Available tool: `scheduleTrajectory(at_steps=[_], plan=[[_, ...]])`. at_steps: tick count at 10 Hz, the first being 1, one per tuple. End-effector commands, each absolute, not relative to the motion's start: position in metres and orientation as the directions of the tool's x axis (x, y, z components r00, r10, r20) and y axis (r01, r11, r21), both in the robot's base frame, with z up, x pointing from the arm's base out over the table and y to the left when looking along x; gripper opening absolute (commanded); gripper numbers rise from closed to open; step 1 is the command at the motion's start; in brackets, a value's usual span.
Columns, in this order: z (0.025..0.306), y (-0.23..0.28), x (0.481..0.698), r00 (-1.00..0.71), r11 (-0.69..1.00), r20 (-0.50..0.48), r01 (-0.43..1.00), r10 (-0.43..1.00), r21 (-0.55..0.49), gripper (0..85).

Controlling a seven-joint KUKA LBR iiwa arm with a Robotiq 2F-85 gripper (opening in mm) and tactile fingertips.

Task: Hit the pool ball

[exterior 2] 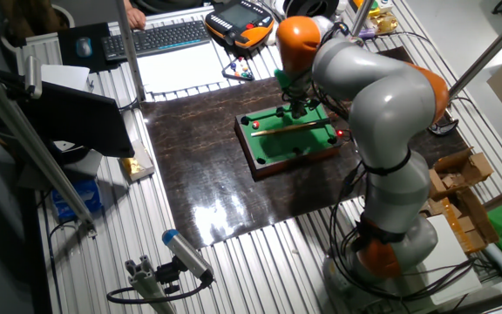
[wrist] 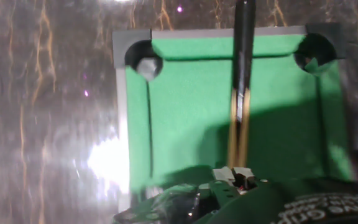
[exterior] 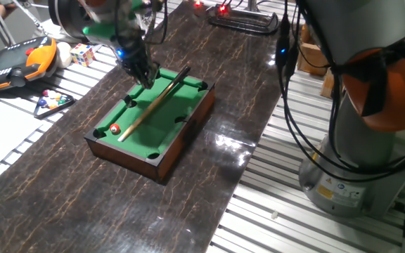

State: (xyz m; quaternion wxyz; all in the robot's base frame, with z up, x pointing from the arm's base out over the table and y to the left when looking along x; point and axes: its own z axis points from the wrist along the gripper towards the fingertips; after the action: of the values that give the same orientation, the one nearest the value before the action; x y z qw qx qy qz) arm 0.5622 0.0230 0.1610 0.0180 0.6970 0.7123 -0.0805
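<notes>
Hand (exterior: 145, 75) is raised over the far end of the mini pool table (exterior: 188, 130), fingertips above the felt by the rim. The fingers are nearly closed, open just a little; they're dark and bunched in one fixed view.

Cue stick (exterior: 153, 105) lies diagonally on the felt, dark butt resting over the far rim, light tip toward the near end. Hand is above its upper part.

Pool ball (exterior: 115, 128), small and red, is on the felt near the table's near-left corner pocket, just beside the cue tip.

Pool table sits on the dark marbled mat (exterior: 62, 190) on the bench.
</notes>
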Motion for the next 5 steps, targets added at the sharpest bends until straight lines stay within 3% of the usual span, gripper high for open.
scheduleTrajectory(at_steps=[1,5], plan=[[0.181,0.033,0.559,-0.178,0.168,-0.113,0.981,0.977,-0.099,0.7],[0.207,0.045,0.544,-0.505,0.506,0.024,0.862,0.863,-0.028,0.7]])
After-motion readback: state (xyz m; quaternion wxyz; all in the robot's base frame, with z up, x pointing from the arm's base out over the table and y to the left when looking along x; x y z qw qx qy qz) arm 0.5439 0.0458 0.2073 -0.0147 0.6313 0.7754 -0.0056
